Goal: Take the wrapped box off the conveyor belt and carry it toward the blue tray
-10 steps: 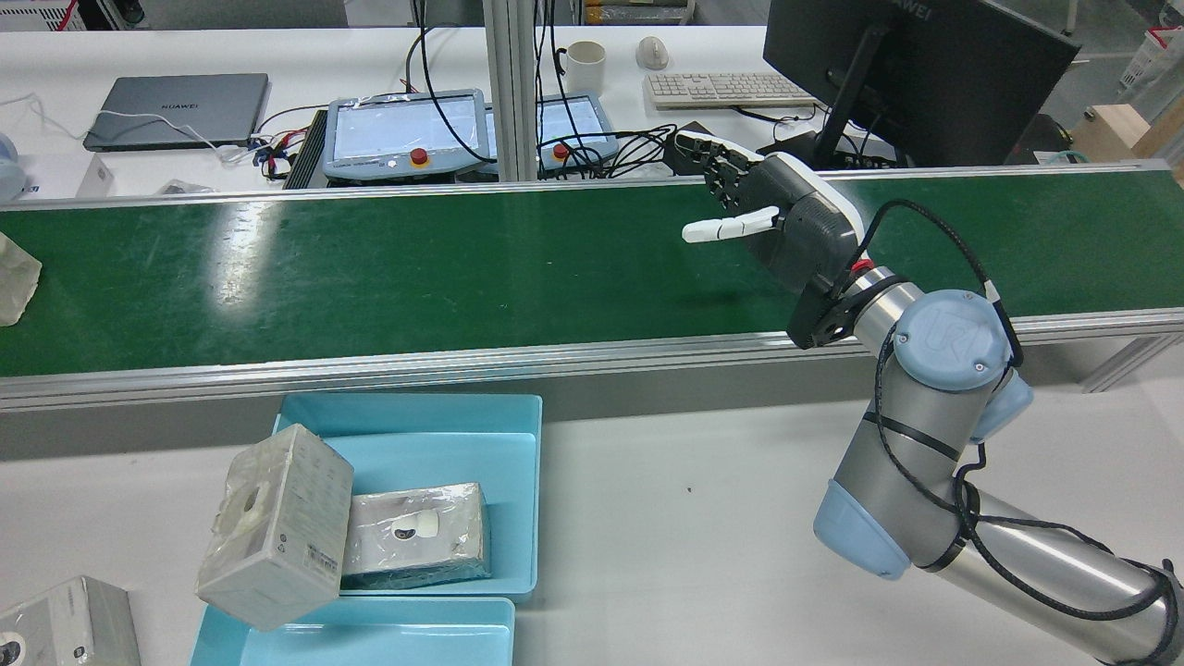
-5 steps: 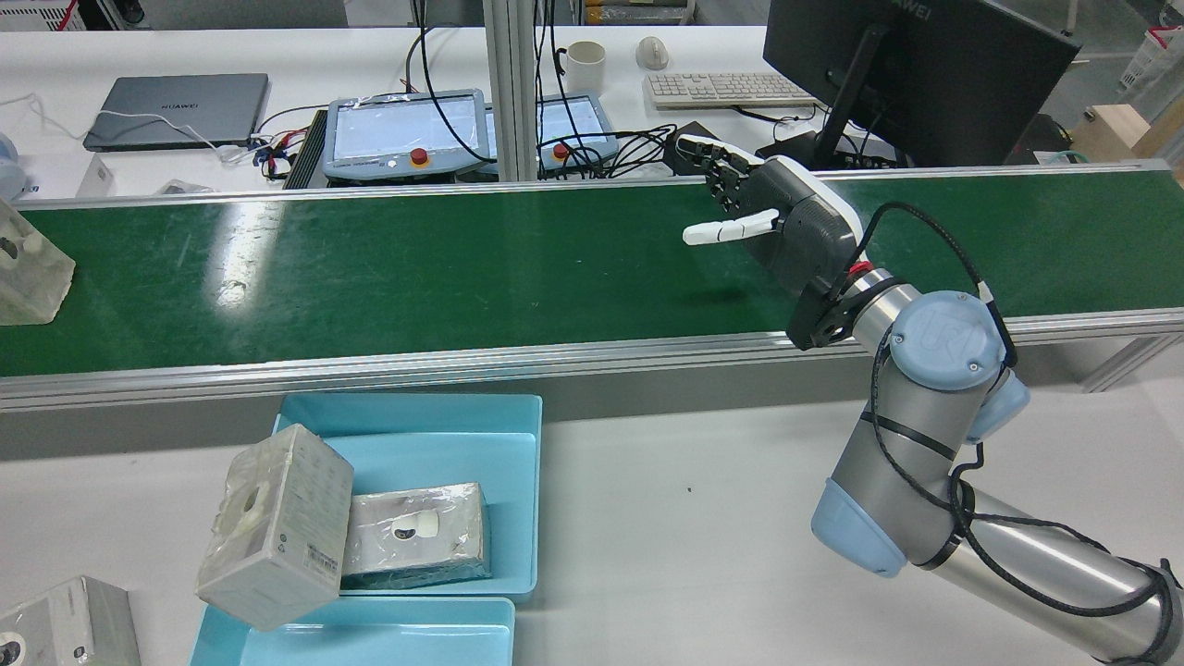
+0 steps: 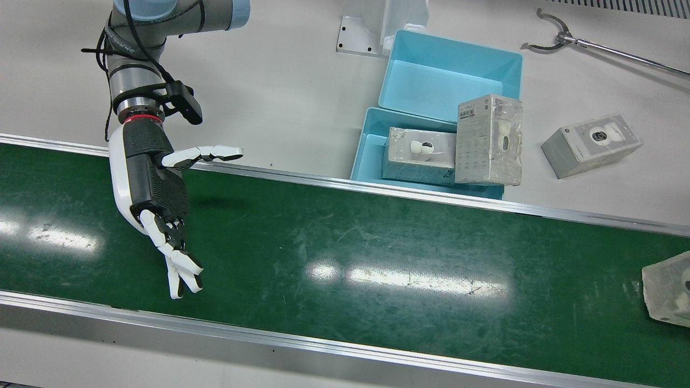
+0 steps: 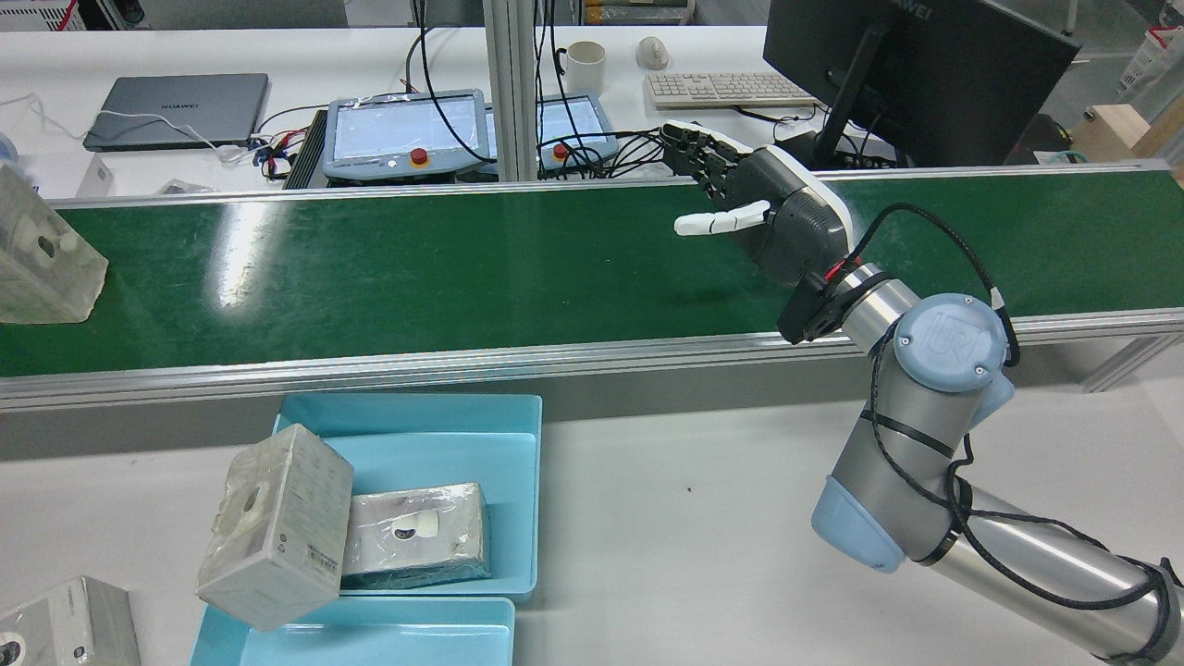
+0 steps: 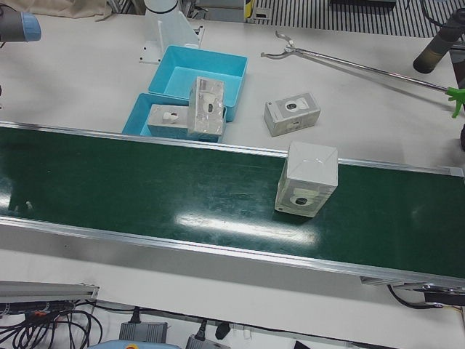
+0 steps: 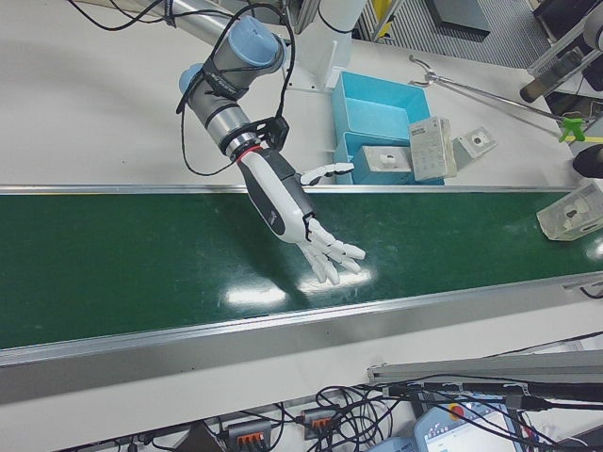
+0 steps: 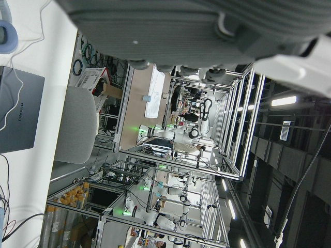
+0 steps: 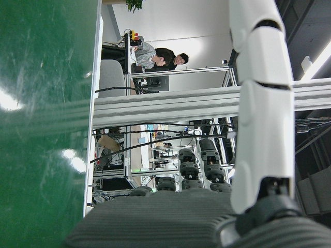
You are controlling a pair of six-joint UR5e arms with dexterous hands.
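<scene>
The wrapped box [image 4: 42,254] rides the green conveyor belt [image 4: 462,268] at the far left of the rear view. It also shows at the right edge of the front view [image 3: 668,288] and in the left-front view [image 5: 307,179]. My right hand [image 4: 772,217] is open and empty. It hovers over the belt far from the box, fingers spread [image 3: 156,199]. The blue tray [image 4: 518,416] sits on the white table beside the belt. Of my left hand only the palm, thumb and fingertips show, in its own view, with nothing held.
The near tray [image 3: 366,156] holds one wrapped box lying flat [image 3: 420,153] and one leaning upright [image 3: 489,139]. A second blue tray [image 3: 447,70] sits behind it. Another box [image 3: 590,144] and a grabber tool [image 3: 593,46] lie on the table.
The wrapped box has ridden the belt further into the rear view from its left edge. My right hand has barely moved, still open.
</scene>
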